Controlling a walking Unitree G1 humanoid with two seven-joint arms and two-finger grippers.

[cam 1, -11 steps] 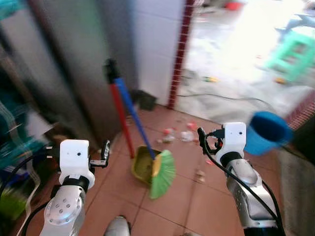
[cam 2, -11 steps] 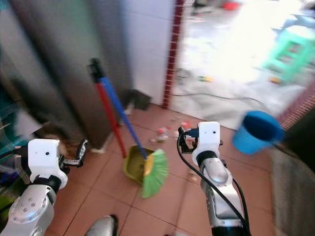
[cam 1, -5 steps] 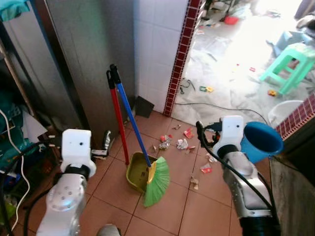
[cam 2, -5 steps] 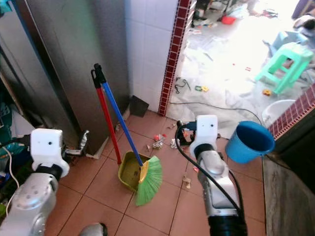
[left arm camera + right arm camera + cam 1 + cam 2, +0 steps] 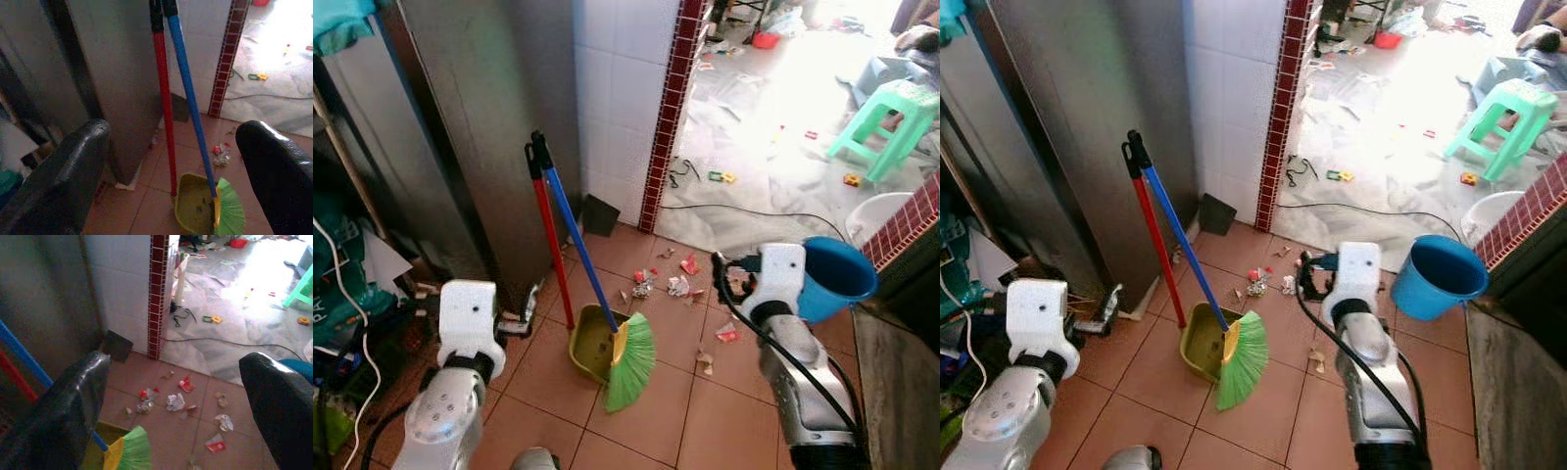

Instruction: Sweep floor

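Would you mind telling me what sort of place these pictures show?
Probably a home's tiled back area or utility corner: a broom and dustpan lean by a metal panel, beside a blue bucket and green plastic stool.

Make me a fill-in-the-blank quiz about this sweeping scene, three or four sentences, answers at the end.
1. The broom has green bristles and a ____ handle.
2. The dustpan beside it is olive green with a ____ handle.
3. Scraps of litter lie on the terracotta ____ floor.
4. The right gripper and the left gripper both have their fingers ____, holding nothing.

Missing words: blue; red; tile; open
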